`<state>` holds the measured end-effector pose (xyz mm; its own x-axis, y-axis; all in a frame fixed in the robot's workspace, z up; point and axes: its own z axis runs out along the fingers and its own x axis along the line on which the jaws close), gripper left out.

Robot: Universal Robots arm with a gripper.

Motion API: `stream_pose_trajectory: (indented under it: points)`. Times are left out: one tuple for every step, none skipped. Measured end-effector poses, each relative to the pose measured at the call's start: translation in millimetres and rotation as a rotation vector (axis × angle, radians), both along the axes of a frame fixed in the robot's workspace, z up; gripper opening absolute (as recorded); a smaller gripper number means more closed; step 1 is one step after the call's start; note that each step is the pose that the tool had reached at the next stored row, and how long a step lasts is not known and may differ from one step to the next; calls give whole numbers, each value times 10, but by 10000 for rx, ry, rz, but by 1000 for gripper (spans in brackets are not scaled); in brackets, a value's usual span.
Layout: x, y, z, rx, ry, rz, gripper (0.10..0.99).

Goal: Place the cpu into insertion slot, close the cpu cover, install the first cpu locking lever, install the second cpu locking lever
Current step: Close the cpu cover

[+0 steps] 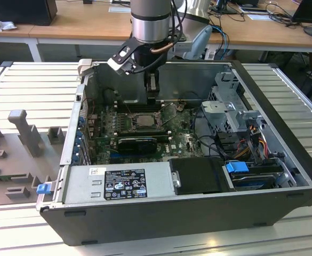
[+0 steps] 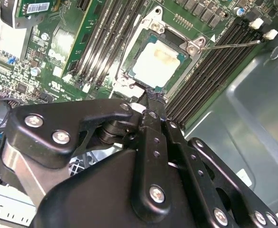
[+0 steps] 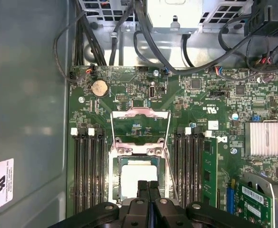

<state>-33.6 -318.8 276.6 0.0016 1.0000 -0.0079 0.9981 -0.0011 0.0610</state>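
**Support surface: slatted desk, two items resting on it**

The desk (image 1: 36, 80) is pale and ribbed in long slats. An open black computer case (image 1: 198, 213) lies on its side at the centre, directly on the slats. At 9 o'clock, just beside the case, rests a grey moulded tray (image 1: 6, 176) with upright blocks.

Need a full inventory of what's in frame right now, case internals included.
computer case: 1, black, lying open on the slatted table
motherboard: 1, green, inside the case
insertion slot: 1, silver-framed, mid-board
cpu: 1, silver-grey, lying in the slot
cpu cover: 1, silvery, raised open beside the slot
memory slots: two banks, black, flanking the slot
coin cell: 1, silver, on the board
heatsink: 1, silver, finned, on the board
power supply: 1, grey, inside the case
cables: bundle, black, past the board's edge
arm: 1, silver-grey, above the case
end effector: 1, black, shut, above the slot's edge
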Motion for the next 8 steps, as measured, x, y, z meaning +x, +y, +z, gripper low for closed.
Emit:
stream_pose_trajectory:
  points:
    - [8,0,15,0,0,-1,106]
    - [8,0,36,0,0,-3,106]
    - [8,0,70,-1,0,-3,106]
    - [8,0,94,-1,0,-3,106]
    - [9,0,118,0,-1,-2,106]
    - [9,0,138,0,0,-1,106]
    - [15,0,153,0,0,0,106]
    - [22,0,159,0,1,-1,106]
